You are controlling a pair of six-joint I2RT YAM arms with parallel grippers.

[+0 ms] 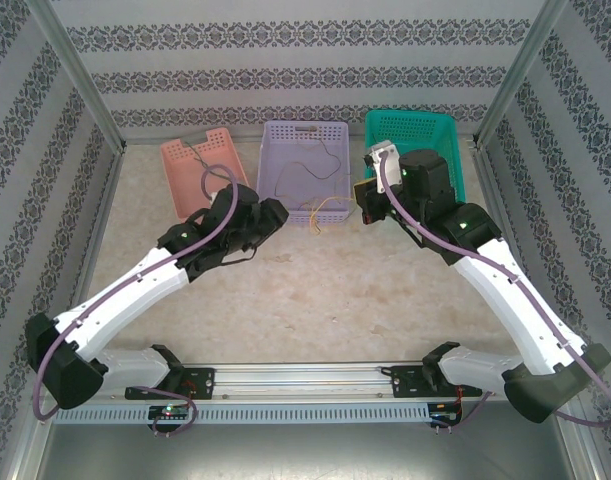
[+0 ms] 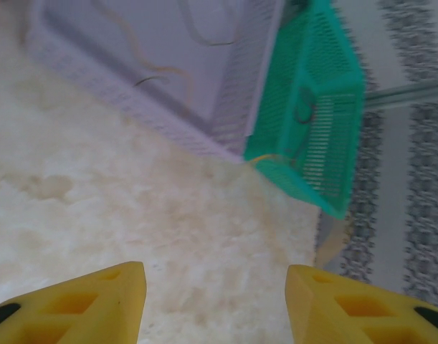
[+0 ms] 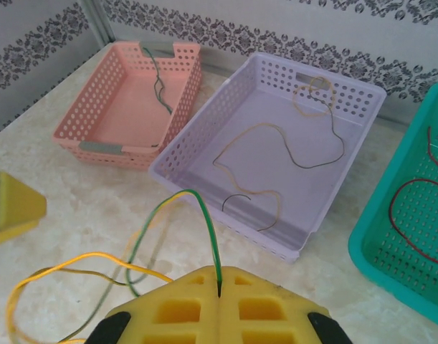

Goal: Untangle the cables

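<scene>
**Op:** Right end effector is clenched on the green cable; the strand comes straight out of the seam between the yellow pads. Left end effector is released, its jaws apart with only bare worktop between them.

**Obs:** Where does the tangle lie from your pinch?

**Op:** To my left, towards the other arm. The green cable rises from the grip, arcs over and drops to the worktop. There it runs alongside the yellow cable, just in front of the lilac basket. The loops stretch roughly left to right between the two arms.

**Obs:** Which arm is nearer the slack?

**Op:** The left, I judge. One of its fingers sits close to the far end of the yellow loop.

**Obs:** Cable condition?

**Op:** Hair-thin, limp and springy. The yellow one lies in open curves. Where green and yellow cross I cannot tell which passes over. The red cable lies alone in the teal basket.

**Obs:** Next move?

**Op:** Probably left takes yellow and the arms draw apart along that axis. The risk is the thin strand slipping out.
</scene>
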